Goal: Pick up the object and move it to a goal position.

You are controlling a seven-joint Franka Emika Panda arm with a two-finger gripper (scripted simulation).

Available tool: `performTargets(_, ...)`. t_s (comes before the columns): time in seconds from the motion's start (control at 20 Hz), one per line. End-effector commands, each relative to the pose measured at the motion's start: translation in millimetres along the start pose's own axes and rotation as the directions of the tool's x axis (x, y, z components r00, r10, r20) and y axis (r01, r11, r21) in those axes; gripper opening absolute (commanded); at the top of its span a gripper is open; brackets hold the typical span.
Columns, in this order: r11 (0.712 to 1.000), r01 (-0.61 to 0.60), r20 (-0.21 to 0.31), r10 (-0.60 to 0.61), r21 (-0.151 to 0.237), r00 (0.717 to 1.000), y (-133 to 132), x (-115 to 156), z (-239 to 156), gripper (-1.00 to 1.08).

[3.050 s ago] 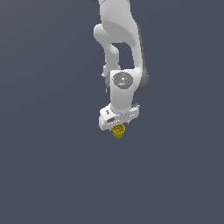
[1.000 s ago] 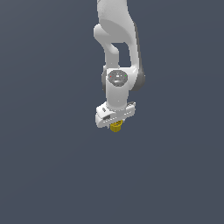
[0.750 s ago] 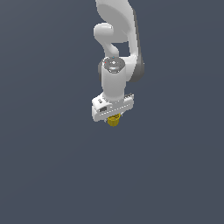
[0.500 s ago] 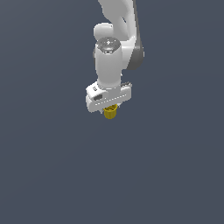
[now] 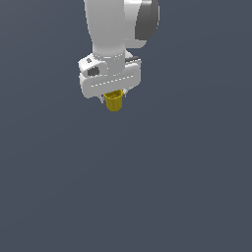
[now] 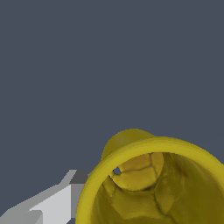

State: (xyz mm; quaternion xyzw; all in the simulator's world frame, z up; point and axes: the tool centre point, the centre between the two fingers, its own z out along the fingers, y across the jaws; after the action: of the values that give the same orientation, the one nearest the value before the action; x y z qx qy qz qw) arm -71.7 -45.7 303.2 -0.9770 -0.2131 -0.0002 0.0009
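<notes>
Directly under pincer (image 5: 113, 96): cup (image 5: 114, 101).

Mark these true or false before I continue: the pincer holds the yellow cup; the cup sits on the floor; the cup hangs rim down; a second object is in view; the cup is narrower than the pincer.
1. The pincer holds the yellow cup: true.
2. The cup sits on the floor: false, it hangs under the pincer.
3. The cup hangs rim down: false, rim up, narrow end down.
4. A second object is in view: false, only the cup.
5. The cup is narrower than the pincer: true.
</notes>
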Motion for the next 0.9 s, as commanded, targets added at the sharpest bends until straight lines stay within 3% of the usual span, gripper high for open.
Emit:
performTargets(0.0, 1.0, 0.0, -0.001, 0.0, 0.0, 1.0, 5.0, -9.3, -27.9, -1.0)
performTargets(0.5, 1.0, 0.0, 0.0, 0.0, 0.0, 1.0, 26.6, -41.1, -130.2, -1.0)
performTargets(0.85, 1.0, 0.0, 0.001, 0.0, -0.001, 1.0, 38.2, -54.9, -179.7, -1.0)
